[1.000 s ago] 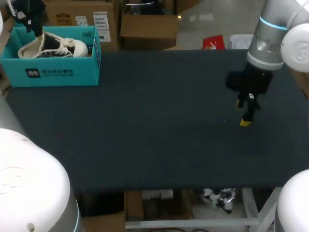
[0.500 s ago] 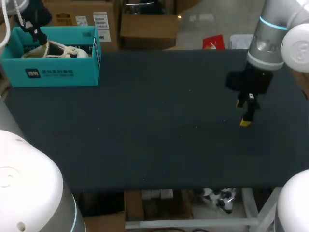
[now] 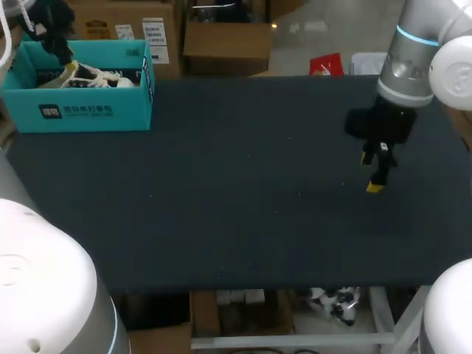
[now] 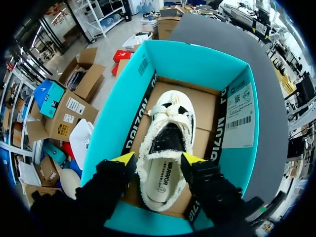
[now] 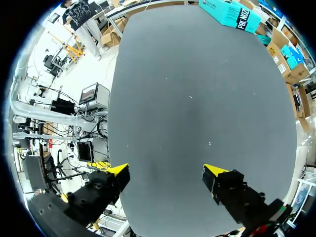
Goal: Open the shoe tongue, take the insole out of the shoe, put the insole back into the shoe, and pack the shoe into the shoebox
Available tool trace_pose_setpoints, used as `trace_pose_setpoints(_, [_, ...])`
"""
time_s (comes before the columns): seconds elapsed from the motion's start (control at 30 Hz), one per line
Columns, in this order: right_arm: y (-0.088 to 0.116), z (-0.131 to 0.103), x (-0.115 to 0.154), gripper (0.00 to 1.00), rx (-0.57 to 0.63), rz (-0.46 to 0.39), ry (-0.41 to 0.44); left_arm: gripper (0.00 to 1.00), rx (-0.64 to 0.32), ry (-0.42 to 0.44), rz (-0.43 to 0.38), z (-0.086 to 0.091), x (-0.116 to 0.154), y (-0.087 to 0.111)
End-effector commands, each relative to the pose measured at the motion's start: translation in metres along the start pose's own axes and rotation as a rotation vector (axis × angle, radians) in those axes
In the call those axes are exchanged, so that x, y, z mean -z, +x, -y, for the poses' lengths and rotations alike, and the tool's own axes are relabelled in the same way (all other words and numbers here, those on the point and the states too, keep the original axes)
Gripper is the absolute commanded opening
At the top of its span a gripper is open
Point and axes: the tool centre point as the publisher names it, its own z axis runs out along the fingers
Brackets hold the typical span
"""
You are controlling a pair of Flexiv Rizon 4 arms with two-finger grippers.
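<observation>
On the dark table (image 3: pixel 243 199), your right gripper (image 5: pixel 165 172) hangs spread and empty, well apart from the work; at the far left corner, your left gripper (image 4: pixel 158 159) is releasing the shoe (image 4: pixel 167 140) at its heel, inside the teal shoebox (image 4: pixel 197 64); the shoe's long axis runs straight ahead along the box, toe farthest; letting go fully looks like your next move.

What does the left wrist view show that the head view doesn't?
Only the left wrist view: the shoe's insole seated inside it, its tied laces, and the shoebox's brown floor around it. Only the head view: the right gripper hanging above the dark table, far from the box, and the box's outer front wall. Both: the teal shoebox, the shoe inside it, and the left gripper over it.
</observation>
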Motion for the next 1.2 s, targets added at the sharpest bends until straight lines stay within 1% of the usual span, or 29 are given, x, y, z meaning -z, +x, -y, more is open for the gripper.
trace_pose_setpoints(0.03, [0.001,0.000,0.001,1.00,-0.001,0.000,0.001,1.00,0.019,-0.034,-0.217,0.016,0.034,0.014])
trace_pose_setpoints(0.1, [0.001,0.000,0.001,1.00,-0.001,0.000,0.001,1.00,0.031,-0.047,-0.194,0.021,0.039,0.028])
trace_pose_setpoints(0.17, [0.001,0.000,0.001,1.00,-0.001,0.000,0.001,1.00,0.039,-0.059,-0.180,0.025,0.047,0.036])
trace_pose_setpoints(0.43, [0.001,0.000,0.001,1.00,-0.001,0.000,0.001,1.00,0.027,-0.105,-0.129,0.028,0.056,0.087])
trace_pose_setpoints(0.5, [0.001,0.000,0.001,1.00,-0.001,0.000,0.001,1.00,0.037,-0.105,-0.116,0.031,0.060,0.096])
trace_pose_setpoints(0.57, [0.001,0.000,0.001,1.00,-0.001,0.000,0.001,1.00,0.035,-0.113,-0.094,0.032,0.061,0.111])
trace_pose_setpoints(0.7, [0.001,0.000,0.001,1.00,-0.001,0.000,0.001,1.00,0.032,-0.121,-0.065,0.039,0.067,0.134])
trace_pose_setpoints(0.97, [0.001,0.000,0.001,1.00,-0.001,0.000,0.001,1.00,0.024,-0.140,0.013,0.050,0.067,0.188])
trace_pose_setpoints(1.07, [0.001,0.000,0.001,1.00,-0.001,0.000,0.001,1.00,0.020,-0.147,0.030,0.056,0.066,0.204])
trace_pose_setpoints(1.2, [0.001,0.000,0.001,1.00,-0.001,0.000,0.001,1.00,0.023,-0.152,0.043,0.064,0.063,0.217])
